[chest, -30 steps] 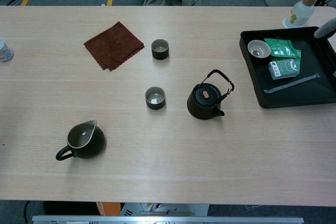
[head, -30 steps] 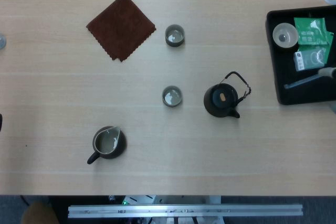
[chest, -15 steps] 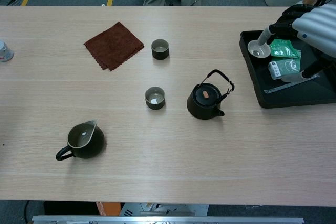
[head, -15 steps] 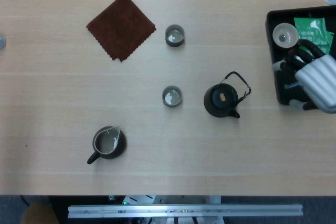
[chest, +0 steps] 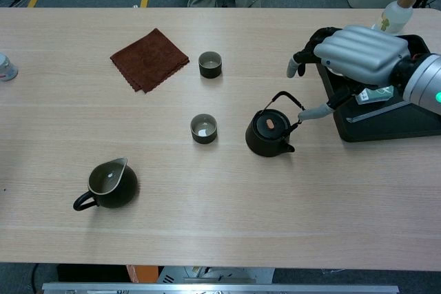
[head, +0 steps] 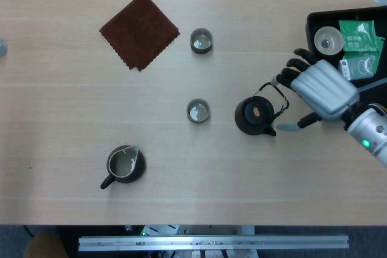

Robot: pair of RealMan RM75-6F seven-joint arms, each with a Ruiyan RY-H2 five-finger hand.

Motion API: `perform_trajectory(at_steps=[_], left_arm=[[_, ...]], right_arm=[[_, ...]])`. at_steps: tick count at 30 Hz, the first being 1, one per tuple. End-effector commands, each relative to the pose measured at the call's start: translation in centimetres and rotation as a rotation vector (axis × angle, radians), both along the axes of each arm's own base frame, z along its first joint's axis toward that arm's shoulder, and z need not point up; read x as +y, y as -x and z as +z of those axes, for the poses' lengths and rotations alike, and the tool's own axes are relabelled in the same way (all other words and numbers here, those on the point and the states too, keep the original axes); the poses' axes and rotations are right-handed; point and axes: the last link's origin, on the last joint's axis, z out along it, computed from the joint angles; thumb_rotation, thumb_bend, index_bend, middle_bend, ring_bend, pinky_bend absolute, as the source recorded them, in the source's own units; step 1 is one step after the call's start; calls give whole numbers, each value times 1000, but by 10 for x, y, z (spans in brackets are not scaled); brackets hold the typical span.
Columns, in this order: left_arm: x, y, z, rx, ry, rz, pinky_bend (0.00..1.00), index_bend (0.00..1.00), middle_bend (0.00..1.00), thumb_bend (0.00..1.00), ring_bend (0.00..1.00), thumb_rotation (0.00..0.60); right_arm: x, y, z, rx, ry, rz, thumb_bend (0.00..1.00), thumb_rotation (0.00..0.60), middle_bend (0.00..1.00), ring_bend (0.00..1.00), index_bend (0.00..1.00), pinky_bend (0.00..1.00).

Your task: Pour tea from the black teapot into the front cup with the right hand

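Observation:
The black teapot (head: 254,116) (chest: 267,133) stands upright on the table, its wire handle raised toward the right. The front cup (head: 198,111) (chest: 203,129) sits a short way to its left, and a second cup (head: 201,40) (chest: 210,64) stands farther back. My right hand (head: 314,90) (chest: 351,56) hovers just right of the teapot handle, fingers spread, holding nothing. The thumb reaches toward the pot's right side. My left hand is not visible in either view.
A dark pitcher (head: 124,165) (chest: 109,184) sits at the front left. A brown cloth (head: 139,29) (chest: 149,58) lies at the back left. A black tray (head: 357,110) (chest: 386,129) with a white cup and green packets stands on the right.
My right hand has moved left from over the tray to just beside the teapot's handle. The teapot and cups have not moved.

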Motion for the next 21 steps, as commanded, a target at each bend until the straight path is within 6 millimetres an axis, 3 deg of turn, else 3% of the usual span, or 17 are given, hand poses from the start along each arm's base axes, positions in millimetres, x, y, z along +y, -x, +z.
perform_trajectory(at_steps=[1,15,21], left_arm=[[1,0,0,0,2,-1,149,215,232,389,177,600],[-2,7,2,3,-9,19,149,215,232,389,177,600],[-4,9,3,3,-13,22,149,215,232,388,177,600]], right_arm=[[-9,-5,-13,11,-8,5,0,251,379,215,299,129],[-33,-5,-59,84,-44,-27,0,251,387,215,304,129],[-35,0,-67,106,-53,-48,0,251,387,215,306,129]])
